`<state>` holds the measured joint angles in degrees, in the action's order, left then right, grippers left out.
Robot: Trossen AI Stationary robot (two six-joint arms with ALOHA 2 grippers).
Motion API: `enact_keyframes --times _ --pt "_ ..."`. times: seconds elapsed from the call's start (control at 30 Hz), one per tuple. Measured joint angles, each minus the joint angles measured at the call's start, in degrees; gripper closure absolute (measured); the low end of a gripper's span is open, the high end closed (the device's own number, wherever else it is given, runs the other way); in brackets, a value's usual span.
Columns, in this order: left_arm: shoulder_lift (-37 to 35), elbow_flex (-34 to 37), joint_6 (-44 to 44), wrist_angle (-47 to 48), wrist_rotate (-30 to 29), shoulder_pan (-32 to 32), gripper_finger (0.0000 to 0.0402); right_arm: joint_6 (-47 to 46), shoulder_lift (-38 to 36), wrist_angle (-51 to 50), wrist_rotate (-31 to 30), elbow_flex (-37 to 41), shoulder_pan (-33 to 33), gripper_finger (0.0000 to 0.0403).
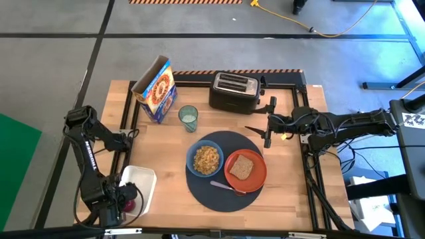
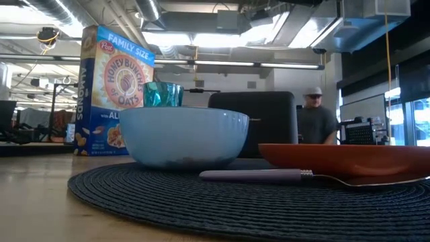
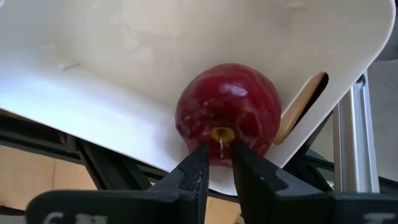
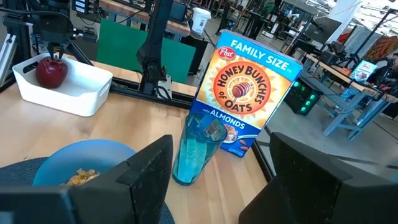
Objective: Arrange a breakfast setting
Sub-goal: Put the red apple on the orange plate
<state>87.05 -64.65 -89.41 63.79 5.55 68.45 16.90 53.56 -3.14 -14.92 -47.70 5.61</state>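
A red apple [image 3: 227,109] sits inside the white tub [image 1: 139,178] at the table's near left corner. My left gripper [image 3: 219,152] stands over it, pointing down and nearly shut at its stem. On the round dark mat [image 1: 212,199] stand the blue bowl [image 1: 204,159] with cereal and the orange-red plate [image 1: 257,178] bearing the toast slice [image 1: 240,167]. The spoon [image 1: 222,186] lies in front of them. The greenish glass [image 1: 188,118] stands behind the mat. My right gripper [image 1: 257,129] hovers open, level, near the mat's far right. My left gripper has the apple's stem [image 3: 219,138] between its two fingertips, coming from above and pointing down. The fingertips sit at the hollow on the apple's top. The apple stays upright inside the tub; I cannot tell whether it is clear of the tub's floor.
A cereal box [image 1: 156,89] stands at the far left and a black toaster [image 1: 234,91] at the far middle. Bare wood lies between the tub and the mat. A person [image 2: 314,117] stands in the room beyond the table.
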Motion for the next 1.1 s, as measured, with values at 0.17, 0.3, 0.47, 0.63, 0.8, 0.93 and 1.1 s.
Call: enact_keyframes --times 0.17,0.3,0.47,0.63,0.8,0.93,1.1 --pt "0.0 0.16 0.0 -0.04 -0.47 0.0 0.0338 -0.11 0.0 -0.01 0.0 0.0 0.0 0.0143" --pt "0.0 1.19 0.0 -0.84 -0.49 0.0 0.0338 -0.13 0.0 -0.08 0.0 0.0 0.0 0.0143" --pt "0.0 2.01 0.03 -2.31 0.37 0.0 0.0339 -0.13 -0.02 -0.71 0.0 0.0 0.0 0.0143" --pt "0.0 2.02 0.09 -2.97 2.57 0.0 0.0373 -0.13 -0.02 -0.75 0.0 0.0 0.0 0.0143" --pt "-0.01 2.02 -0.02 -3.02 2.31 -0.17 0.0392 -0.13 -0.02 -0.4 0.0 0.0 0.0 0.0143" --pt "-0.33 2.02 -0.33 -2.99 -0.75 -1.27 0.0396 -0.35 -0.02 -0.12 0.0 0.0 0.0 0.0143" --pt "-0.97 2.02 0.44 -2.7 -1.58 -2.56 0.0397 -0.83 -0.02 -0.12 0.0 0.0 0.0 0.0143"
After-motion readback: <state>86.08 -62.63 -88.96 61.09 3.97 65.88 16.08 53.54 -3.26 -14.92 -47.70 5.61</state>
